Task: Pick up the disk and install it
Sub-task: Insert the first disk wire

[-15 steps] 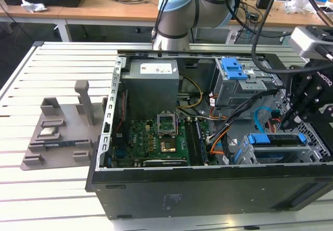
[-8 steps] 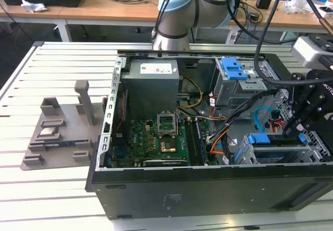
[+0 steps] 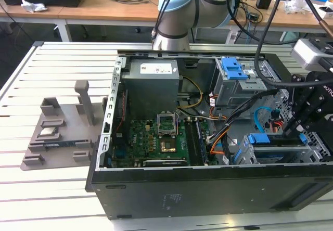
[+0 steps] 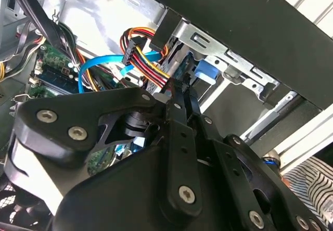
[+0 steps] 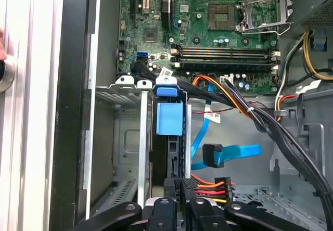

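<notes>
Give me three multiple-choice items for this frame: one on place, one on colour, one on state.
1. The gripper is nearest: A) the grey tray B) the drive bay C) the power supply.
2. The disk has a bracket that is: A) red B) blue C) green.
3. The computer case is: A) closed B) open C) upside down.

Answers: 1 B, the gripper sits at the disk's end in the drive bay. 2 B, the bracket is plainly blue. 3 B, the motherboard lies exposed.
</notes>
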Action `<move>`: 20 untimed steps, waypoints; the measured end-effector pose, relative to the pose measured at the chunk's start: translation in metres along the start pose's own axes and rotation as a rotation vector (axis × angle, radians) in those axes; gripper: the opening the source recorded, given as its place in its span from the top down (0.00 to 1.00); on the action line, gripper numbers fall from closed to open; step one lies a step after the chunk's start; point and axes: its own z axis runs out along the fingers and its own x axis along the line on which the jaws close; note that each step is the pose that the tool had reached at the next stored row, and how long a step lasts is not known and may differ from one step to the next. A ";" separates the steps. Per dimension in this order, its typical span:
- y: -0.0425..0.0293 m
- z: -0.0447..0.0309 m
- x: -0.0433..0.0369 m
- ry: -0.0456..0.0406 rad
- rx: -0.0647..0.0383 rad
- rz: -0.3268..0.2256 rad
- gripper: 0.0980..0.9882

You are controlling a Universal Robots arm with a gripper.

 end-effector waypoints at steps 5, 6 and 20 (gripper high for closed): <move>-0.0007 0.0029 -0.0001 0.0003 0.000 0.000 0.93; -0.0007 0.0029 -0.0001 0.0006 0.000 0.000 0.93; 0.0036 -0.0441 -0.0125 0.0078 0.000 0.001 0.99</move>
